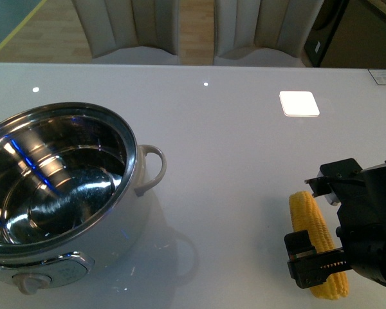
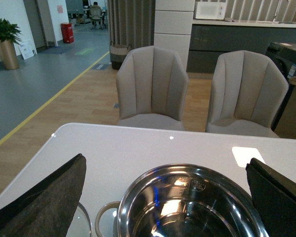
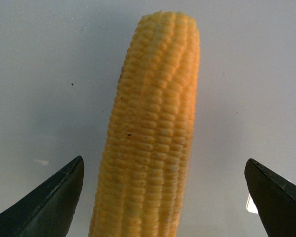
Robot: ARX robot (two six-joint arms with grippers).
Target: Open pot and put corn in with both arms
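Yellow corn (image 1: 316, 241) lies flat on the white table (image 1: 231, 141), well apart from the pot (image 1: 134, 154), which has no lid on. The right gripper (image 3: 164, 159) is wide open, with one finger on each side of the corn, not touching it. It should go down, squeeze the middle of the corn gently, and lift it level. The left gripper (image 2: 166, 158) is open too, holding nothing, back from the pot.

R gripper (image 3: 164, 163) + L gripper (image 2: 166, 160), fingers wide apart
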